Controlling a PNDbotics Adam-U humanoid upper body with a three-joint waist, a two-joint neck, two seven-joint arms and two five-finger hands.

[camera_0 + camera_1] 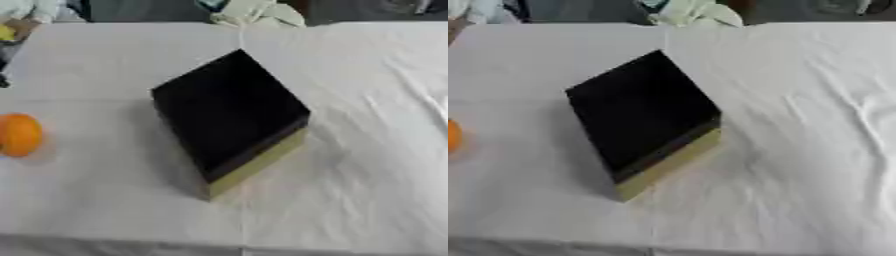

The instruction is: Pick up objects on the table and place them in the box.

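The box (229,118) is seen mid-table (367,150); the whole orange (18,135), at nine o'clock, is cut off in the right eye view; neither hand is shown.

A wrinkled white cloth (367,150) covers the table (500,245), creased most on the right. Beyond the far edge lies a dark strip of room, with a pale crumpled bundle (258,12) at the table's edge.
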